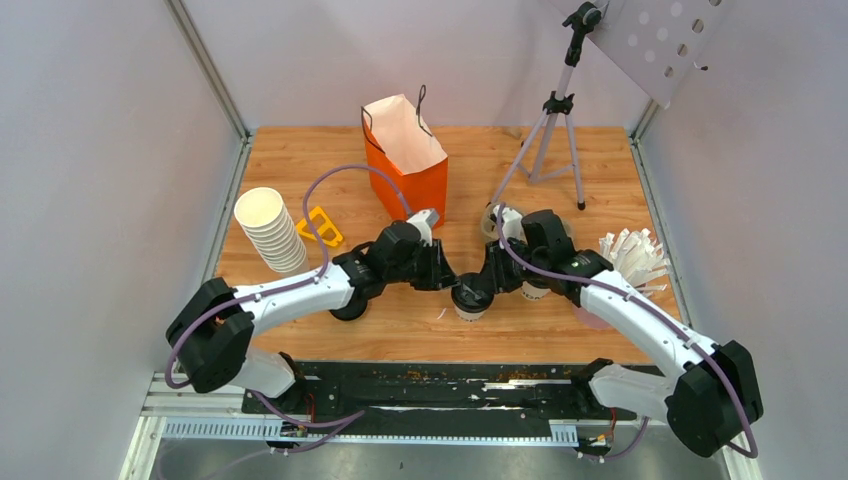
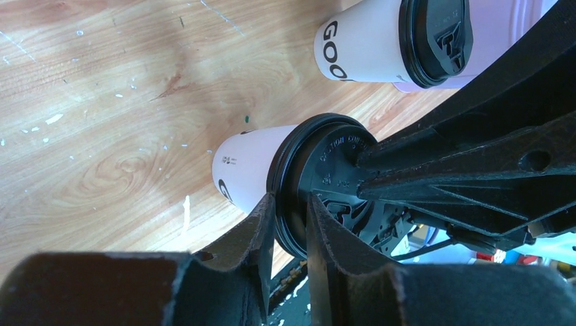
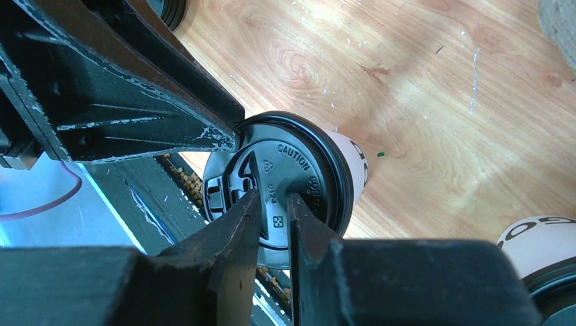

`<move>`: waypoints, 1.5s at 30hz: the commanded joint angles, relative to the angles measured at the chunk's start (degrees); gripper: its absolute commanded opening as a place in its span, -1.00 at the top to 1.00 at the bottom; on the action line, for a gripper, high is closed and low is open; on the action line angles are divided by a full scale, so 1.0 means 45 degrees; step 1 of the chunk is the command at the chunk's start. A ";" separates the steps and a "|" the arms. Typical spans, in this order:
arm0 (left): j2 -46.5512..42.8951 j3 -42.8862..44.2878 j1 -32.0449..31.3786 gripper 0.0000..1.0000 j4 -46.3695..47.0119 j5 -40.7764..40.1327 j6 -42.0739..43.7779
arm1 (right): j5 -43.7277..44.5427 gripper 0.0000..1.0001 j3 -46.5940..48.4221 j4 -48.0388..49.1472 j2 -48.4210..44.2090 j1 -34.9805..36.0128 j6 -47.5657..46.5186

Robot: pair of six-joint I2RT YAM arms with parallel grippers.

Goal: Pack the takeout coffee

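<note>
A robotics lab test cell: plain white wall panels [image 1: 100, 150] in aluminium framing [image 1: 205, 65] box in a small wooden tabletop [image 1: 300, 160]. The left arm [image 1: 300, 290] and right arm [image 1: 640, 320] are bolted to a black base rail [image 1: 430, 385] at 6 o'clock. A camera tripod [image 1: 555, 130] stands at 1 o'clock under a perforated white panel [image 1: 660, 40]. The café goods are an orange paper bag [image 1: 415, 185] at 12, a cup stack [image 1: 272, 232] at 10 and takeout coffee [image 1: 468, 298] near centre

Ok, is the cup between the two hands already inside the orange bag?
No, the cup is out over the table, in front of the orange bag and clearly apart from it.
</note>
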 commanded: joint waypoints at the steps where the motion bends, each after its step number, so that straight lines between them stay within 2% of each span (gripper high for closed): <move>1: -0.0439 -0.0867 -0.0292 0.42 -0.1464 -0.0325 -0.0219 | 0.0259 0.53 -0.0319 -0.0544 0.0252 0.0065 -0.0710; 6: -0.1585 -0.1086 -0.0833 0.42 -0.0895 -0.0357 -0.1175 | 0.0064 0.48 0.0643 -0.0816 0.0603 0.0068 -0.1680; 14: -0.1701 -0.1027 -0.1469 0.41 -0.0702 -0.0749 -0.1816 | -0.0741 0.40 0.1451 -0.0916 0.0883 0.0067 -0.2617; 20: -0.2615 -0.0718 -0.1491 0.24 -0.1023 -0.1514 -0.1798 | -0.0854 0.32 0.2629 -0.2092 0.0430 0.0063 -0.2259; 24: -0.3029 -0.0197 -0.1464 0.05 -0.1453 -0.2350 -0.1107 | 0.0959 0.14 0.3010 -0.2981 -0.0136 0.0060 -0.0771; 30: -0.2167 0.0889 -0.1085 0.00 -0.1996 -0.2355 0.0045 | 0.2766 0.13 0.2508 -0.3597 -0.0653 -0.0004 0.0643; 37: -0.0752 0.1466 -0.0815 0.00 -0.1101 -0.1274 0.0507 | 0.2970 0.12 0.1901 -0.3456 -0.0742 -0.0165 0.1586; 45: 0.0669 0.1891 -0.0806 0.12 -0.1054 -0.0657 0.0835 | 0.2960 0.13 0.1321 -0.3276 -0.1078 -0.0325 0.1939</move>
